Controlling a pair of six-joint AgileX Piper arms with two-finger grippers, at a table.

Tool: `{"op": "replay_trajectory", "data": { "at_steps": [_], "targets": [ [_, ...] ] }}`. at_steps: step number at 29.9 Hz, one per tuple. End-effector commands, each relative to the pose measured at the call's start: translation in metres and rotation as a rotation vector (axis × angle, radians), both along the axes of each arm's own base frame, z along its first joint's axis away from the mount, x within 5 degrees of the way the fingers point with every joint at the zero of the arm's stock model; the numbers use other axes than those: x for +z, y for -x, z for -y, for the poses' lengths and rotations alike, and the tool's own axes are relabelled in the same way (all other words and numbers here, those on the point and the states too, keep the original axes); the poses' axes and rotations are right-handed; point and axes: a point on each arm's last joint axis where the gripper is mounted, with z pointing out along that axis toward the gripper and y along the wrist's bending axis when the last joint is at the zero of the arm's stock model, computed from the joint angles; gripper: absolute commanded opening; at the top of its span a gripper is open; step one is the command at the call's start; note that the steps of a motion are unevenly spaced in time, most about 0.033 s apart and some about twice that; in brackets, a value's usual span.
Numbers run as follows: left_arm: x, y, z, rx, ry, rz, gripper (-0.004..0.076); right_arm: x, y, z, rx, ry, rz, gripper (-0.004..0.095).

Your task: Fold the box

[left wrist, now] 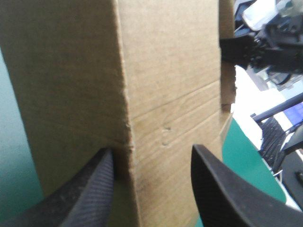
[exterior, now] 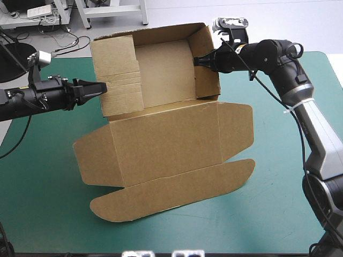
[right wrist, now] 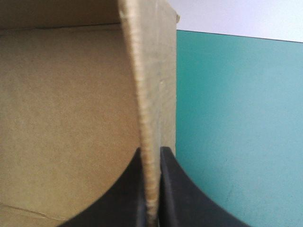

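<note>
Left pincer (exterior: pixel 101 87): at 9 o'clock of the raised tray, released, its black fingers standing apart to either side of a vertical corner of the left wall (exterior: pixel 115 75). It is close against the board but not clamped on it.

Box (exterior: pixel 161 139): a cut sheet of brown corrugated board on the teal-green table (exterior: pixel 43 203). The tray end, with walls raised, sits toward 12 o'clock. The lid (exterior: pixel 166 144) lies flat toward 6 o'clock and ends in round-cornered flaps. The surface is matt and fibrous, with scored crease lines and a raw fluted edge visible in the right wrist view. By appearance the board is light and stiff across its panels, hinging readily only at the scores. It is not fragile, though it would dent under a hard pinch. The best holds are judged to be the free upper wall edges and flap margins close to a crease.

Right pincer (exterior: pixel 199 60): at 3 o'clock of the tray, clenched on the upper edge of the right wall (exterior: pixel 206 64), with one finger inside the tray and one outside.
</note>
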Motion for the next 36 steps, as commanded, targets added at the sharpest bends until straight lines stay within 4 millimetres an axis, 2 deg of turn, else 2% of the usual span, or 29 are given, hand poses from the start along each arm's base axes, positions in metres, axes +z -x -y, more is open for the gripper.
{"op": "replay_trajectory", "data": {
  "at_steps": [1, 6, 10, 16, 21, 24, 27, 34, 36],
  "targets": [
    [0.017, 0.010, 0.003, 0.015, -0.018, 0.066, 0.0364, 0.039, 0.018, 0.003, 0.013, -0.116, 0.110, -0.0014],
    [0.019, 0.005, 0.000, 0.071, -0.014, 0.093, 0.0364, 0.037, 0.024, -0.006, 0.066, -0.119, 0.084, -0.0013],
    [0.017, 0.003, -0.001, 0.075, -0.013, 0.089, 0.0340, 0.037, 0.032, -0.025, 0.110, -0.096, 0.102, -0.0012],
    [0.010, 0.000, -0.005, 0.086, -0.087, 0.068, 0.0185, 0.035, 0.043, -0.046, 0.125, -0.039, 0.105, -0.0013],
    [0.002, -0.002, -0.011, 0.134, -0.162, 0.018, 0.0104, 0.032, 0.045, -0.046, 0.134, -0.034, 0.069, -0.0013],
    [-0.003, -0.005, -0.007, 0.142, -0.250, 0.021, -0.0012, 0.030, 0.048, -0.045, 0.146, -0.012, 0.039, -0.0013],
    [-0.008, -0.010, 0.002, 0.175, -0.352, 0.021, -0.0010, 0.027, 0.049, -0.044, 0.146, 0.005, 0.006, -0.0012],
    [-0.012, -0.013, 0.045, 0.197, -0.530, 0.083, -0.0010, 0.017, 0.054, -0.039, 0.143, 0.093, -0.095, -0.0013],
    [-0.015, -0.014, 0.052, 0.204, -0.554, 0.069, -0.0010, 0.014, 0.055, -0.038, 0.144, 0.110, -0.124, -0.0013]
  ]
}}
